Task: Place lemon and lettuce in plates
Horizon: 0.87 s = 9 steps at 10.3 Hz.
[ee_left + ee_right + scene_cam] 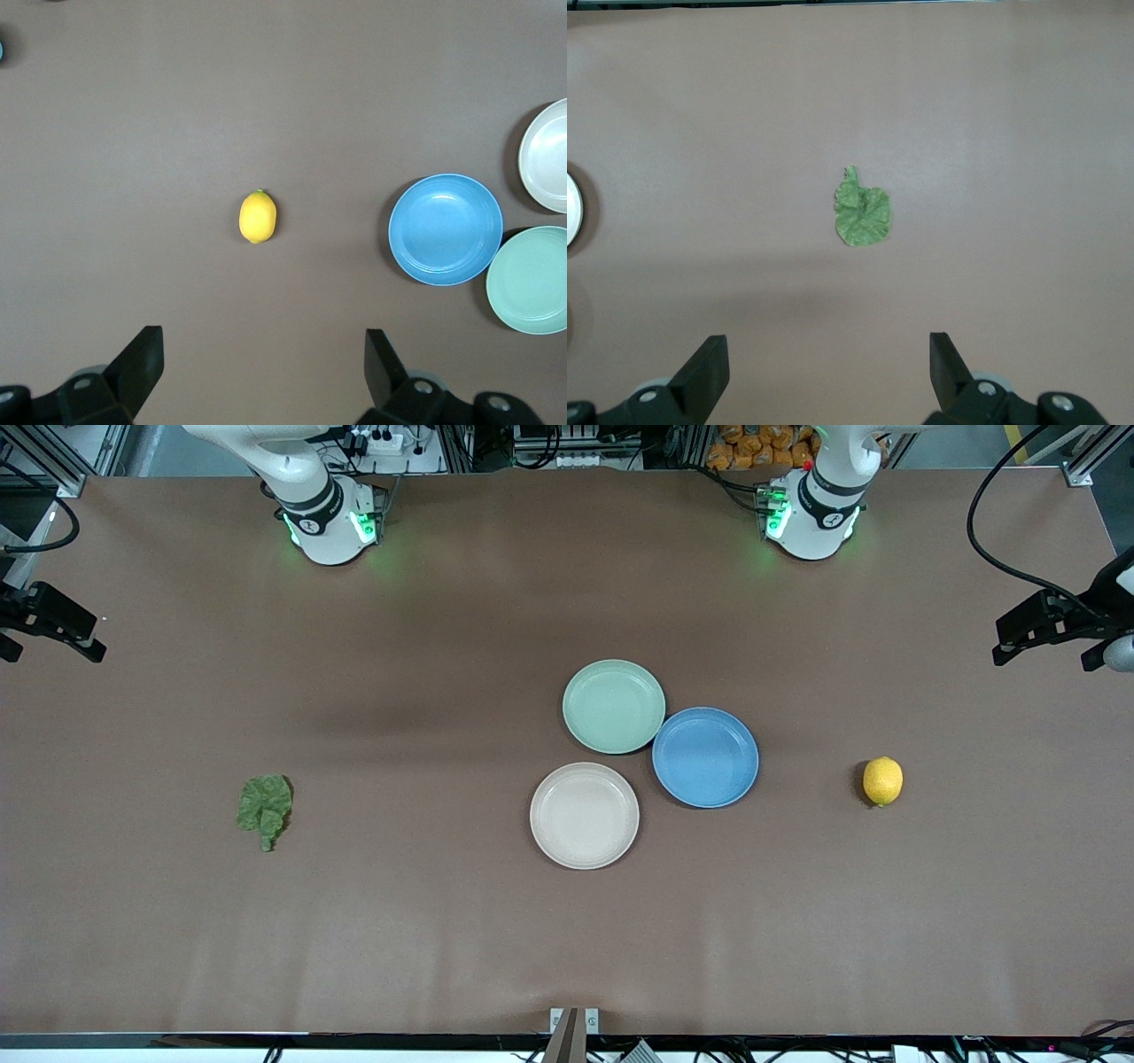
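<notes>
The lemon lies on the brown table toward the left arm's end; it also shows in the left wrist view. The lettuce lies flat toward the right arm's end and shows in the right wrist view. The mint green plate and the cream plate sit mid-table, both empty, the cream one nearer the front camera. My left gripper is open and empty, high over the table beside the lemon. My right gripper is open and empty, high over the table beside the lettuce. Both grippers show in the front view.
An empty blue plate touches the mint plate, between the two plates and the lemon. My black grippers hang over both table ends. The arm bases stand along the edge farthest from the front camera.
</notes>
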Tool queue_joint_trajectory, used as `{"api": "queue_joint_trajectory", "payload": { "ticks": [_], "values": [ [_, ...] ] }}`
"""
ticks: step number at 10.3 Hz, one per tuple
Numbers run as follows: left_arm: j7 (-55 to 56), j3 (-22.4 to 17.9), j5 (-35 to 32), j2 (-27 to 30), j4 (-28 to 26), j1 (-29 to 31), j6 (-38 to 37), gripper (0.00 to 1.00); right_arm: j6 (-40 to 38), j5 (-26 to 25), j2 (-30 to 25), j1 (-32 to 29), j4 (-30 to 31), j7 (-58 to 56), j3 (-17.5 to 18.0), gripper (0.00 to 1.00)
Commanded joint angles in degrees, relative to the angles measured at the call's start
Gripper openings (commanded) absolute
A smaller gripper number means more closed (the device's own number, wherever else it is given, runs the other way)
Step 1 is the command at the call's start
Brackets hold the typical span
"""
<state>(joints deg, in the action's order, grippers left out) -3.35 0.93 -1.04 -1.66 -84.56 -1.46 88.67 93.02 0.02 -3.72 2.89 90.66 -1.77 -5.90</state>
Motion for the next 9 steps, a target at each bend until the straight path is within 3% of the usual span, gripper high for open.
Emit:
{"api": "queue_joint_trajectory", "payload": {
  "ticks": [1, 4, 9],
  "values": [
    [-0.61, 0.13, -1.07, 0.43, 0.54, 0.15, -0.52, 1.0, 0.4, -0.9, -0.41, 0.62, 0.48, 1.15, 0.01, 1.0],
    [-0.43, -0.13, -0.99, -0.88, 2.81, -0.29, -0.52, 1.0, -0.82, -0.9, -0.41, 0.62, 0.4, 1.06, 0.01, 1.0],
    [-0.35, -0.05, -0.99, -4.56, 1.51, 0.14, 0.44, 1.0, -1.09, -0.81, -0.5, 1.15, 0.13, 1.68, 0.1, 1.0]
  ]
}}
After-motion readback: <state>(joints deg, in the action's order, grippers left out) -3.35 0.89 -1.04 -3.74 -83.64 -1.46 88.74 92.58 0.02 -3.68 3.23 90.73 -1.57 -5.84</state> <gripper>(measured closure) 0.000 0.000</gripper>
